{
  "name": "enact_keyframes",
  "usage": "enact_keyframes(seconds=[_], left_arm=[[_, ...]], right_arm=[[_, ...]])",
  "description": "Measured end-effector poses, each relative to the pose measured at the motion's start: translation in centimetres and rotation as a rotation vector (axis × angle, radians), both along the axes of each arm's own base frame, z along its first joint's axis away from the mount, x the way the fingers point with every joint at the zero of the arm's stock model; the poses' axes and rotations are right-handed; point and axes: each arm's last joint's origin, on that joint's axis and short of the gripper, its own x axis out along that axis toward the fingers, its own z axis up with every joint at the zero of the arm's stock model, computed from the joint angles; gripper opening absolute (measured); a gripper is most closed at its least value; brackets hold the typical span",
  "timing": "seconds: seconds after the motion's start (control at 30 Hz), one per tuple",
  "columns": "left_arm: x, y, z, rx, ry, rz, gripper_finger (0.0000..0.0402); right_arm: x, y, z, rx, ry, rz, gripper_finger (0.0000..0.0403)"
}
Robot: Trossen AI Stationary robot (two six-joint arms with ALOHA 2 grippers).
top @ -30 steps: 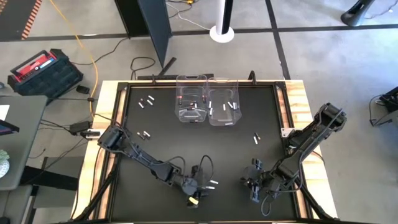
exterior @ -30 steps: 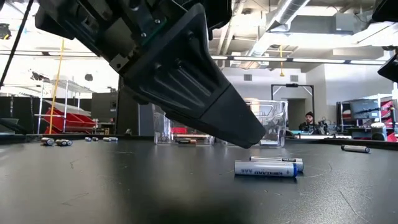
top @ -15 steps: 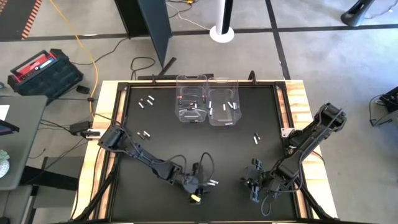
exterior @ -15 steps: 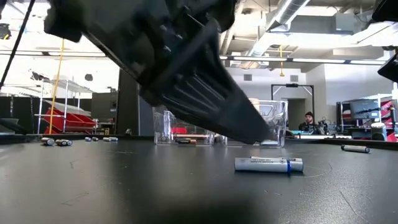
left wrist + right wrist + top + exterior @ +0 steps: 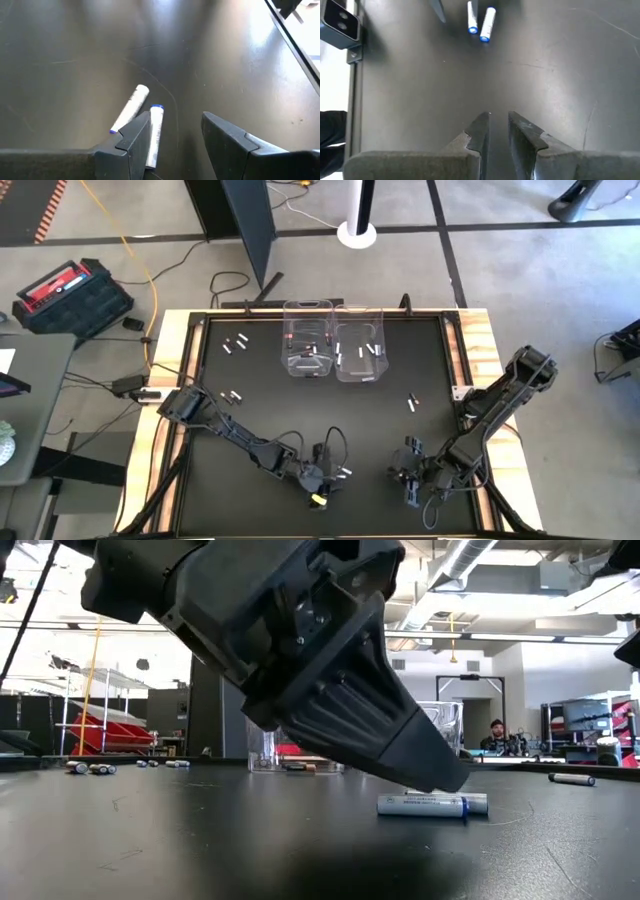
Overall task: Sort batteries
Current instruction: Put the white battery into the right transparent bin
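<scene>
While open, left end effector (image 5: pixel 172 137), batteries (image 5: pixel 156 131) beside

Two clear bins (image 5: pixel 333 340) on the black table (image 5: pixel 250 390); red toolbox (image 5: pixel 68 292) on floor

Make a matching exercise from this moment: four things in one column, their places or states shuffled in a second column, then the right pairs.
Things:
1. left gripper
2. right gripper
3. pair of white batteries
4. two clear bins

Places or states:
A. at the table's far edge, side by side, batteries inside
B. empty, jaws narrowly apart, near the front right of the table
C. lying flat on the mat beside one finger's tip
D. open, low over the mat near the front middle

Pairs: 1-D, 2-B, 3-C, 4-A
</scene>
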Motion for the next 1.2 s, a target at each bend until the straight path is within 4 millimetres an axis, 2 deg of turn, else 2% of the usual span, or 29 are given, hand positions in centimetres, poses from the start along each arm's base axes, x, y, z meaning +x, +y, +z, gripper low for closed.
enact_keyframes(seconds=[0.33,0.57,0.67,1.03,1.2], left_arm=[[-0.3,0.3,-0.6,0.025,0.063,0.006,0.0171],[0.1,-0.3,-2.7,-0.020,0.048,0.040,0.0167],[0.0,-0.7,-3.5,-0.040,0.051,0.059,0.0149],[-0.2,-0.7,-3.7,0.019,0.059,0.059,0.0060],[-0.2,-0.7,-3.8,0.031,0.063,0.050,0.0034]], right_arm=[[0.0,0.0,0.0,0.000,0.004,-0.005,0.0088],[0.0,-0.1,0.0,-0.003,0.007,-0.006,0.0088],[0.0,-0.1,0.0,-0.002,0.006,-0.006,0.0088],[0.0,-0.1,0.0,-0.003,0.006,-0.006,0.0088],[0.0,-0.1,0.0,-0.003,0.006,-0.005,0.0088]])
